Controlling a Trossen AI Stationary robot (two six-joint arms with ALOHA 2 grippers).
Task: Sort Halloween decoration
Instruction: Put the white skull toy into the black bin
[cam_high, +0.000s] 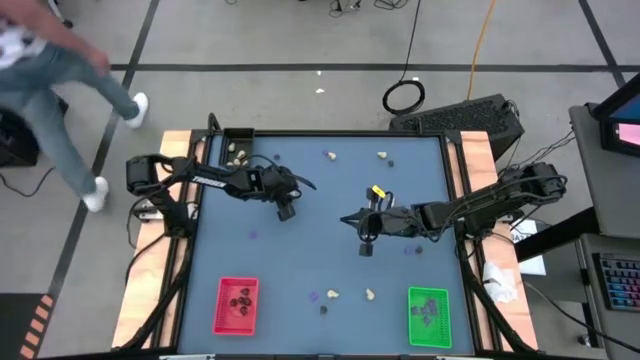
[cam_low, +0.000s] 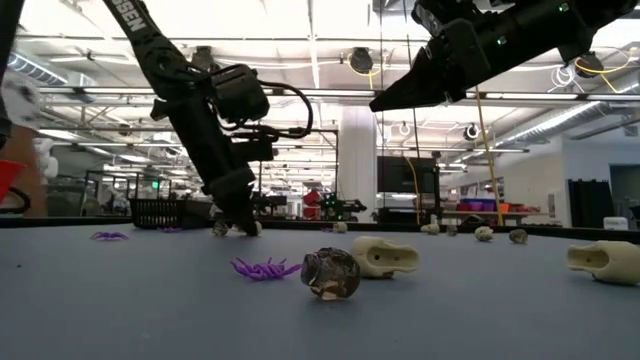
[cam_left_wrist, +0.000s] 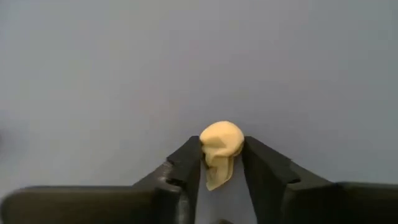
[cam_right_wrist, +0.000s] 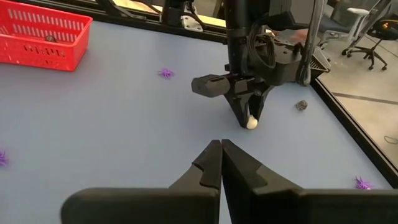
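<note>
Standing over the blue table (cam_high: 320, 240), I see the left gripper (cam_left_wrist: 222, 167) down at the left-centre, its fingers (cam_left_wrist: 186, 165) pinching a cream-white skull trinket (cam_left_wrist: 220, 146) against the surface. The right gripper (cam_right_wrist: 221, 163) hovers near the middle, jaws pressed together and empty. Red tray (cam_high: 237, 305) and green tray (cam_high: 429, 316) sit at the near edge; purple spiders (cam_low: 262, 268) lie scattered.

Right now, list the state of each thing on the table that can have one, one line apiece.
Left gripper: down at the table, jaws closed around a cream skull.
Right gripper: raised above the table, jaws shut, empty.
Red tray: holds black trinkets.
Green tray: holds dark trinkets.
Black tray: holds cream trinkets.
</note>
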